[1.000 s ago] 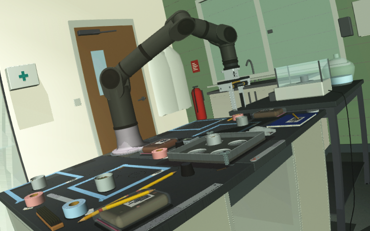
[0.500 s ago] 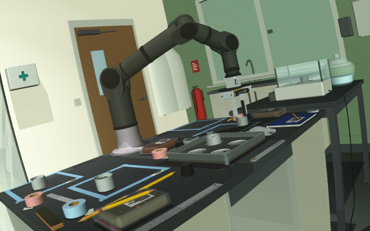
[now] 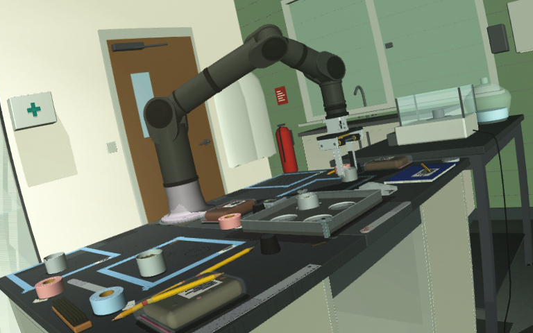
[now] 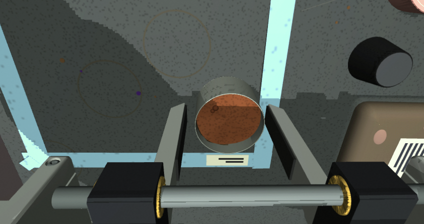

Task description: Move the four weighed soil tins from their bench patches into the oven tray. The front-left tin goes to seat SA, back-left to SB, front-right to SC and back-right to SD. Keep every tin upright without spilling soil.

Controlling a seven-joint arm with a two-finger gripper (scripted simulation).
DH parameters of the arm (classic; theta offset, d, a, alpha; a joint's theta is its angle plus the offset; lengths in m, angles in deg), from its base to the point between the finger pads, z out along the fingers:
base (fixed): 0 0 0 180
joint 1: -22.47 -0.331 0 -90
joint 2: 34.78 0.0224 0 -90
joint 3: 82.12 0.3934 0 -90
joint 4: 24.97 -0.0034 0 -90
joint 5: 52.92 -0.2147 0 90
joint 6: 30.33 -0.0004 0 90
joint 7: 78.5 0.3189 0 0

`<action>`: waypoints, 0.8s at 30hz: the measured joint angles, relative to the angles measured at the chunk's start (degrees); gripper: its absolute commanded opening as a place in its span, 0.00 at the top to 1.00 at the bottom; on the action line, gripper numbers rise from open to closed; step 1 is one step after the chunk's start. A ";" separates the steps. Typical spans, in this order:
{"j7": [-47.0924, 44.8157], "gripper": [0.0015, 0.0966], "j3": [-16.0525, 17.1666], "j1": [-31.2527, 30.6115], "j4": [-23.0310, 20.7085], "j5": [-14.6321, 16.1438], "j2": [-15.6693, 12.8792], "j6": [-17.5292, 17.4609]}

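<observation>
A grey soil tin [image 3: 349, 173] [image 4: 229, 118] filled with reddish-brown soil stands upright at the corner of a blue-taped patch at the far end of the bench, partly hidden behind my fingers in the side camera. My gripper [image 3: 344, 167] [image 4: 225, 133] is open and empty, lowered around this tin. The grey oven tray [image 3: 313, 210] sits mid-bench with one tin [image 3: 307, 200] upright in a back seat and three round seats bare. Two more tins [image 3: 150, 263] [image 3: 55, 262] stand upright in taped patches at the near end.
A tan case [image 3: 195, 301] with pencils lies at the near edge, beside blue [image 3: 107, 300] and pink [image 3: 50, 286] tape rolls. A black cap [image 3: 270, 244] [image 4: 380, 62] stands before the tray. A brown case [image 3: 386, 163] [image 4: 386, 133] and blue notebook [image 3: 420, 172] lie close to my gripper.
</observation>
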 measured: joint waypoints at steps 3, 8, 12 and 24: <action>0.01 0.30 0.00 0.00 0.00 0.01 0.00 -0.02; 0.01 0.30 0.00 0.00 0.00 0.01 0.00 -0.02; 0.01 0.32 0.00 0.00 0.00 0.01 -0.01 -0.03; 0.01 0.57 0.00 0.00 0.00 0.01 -0.02 -0.05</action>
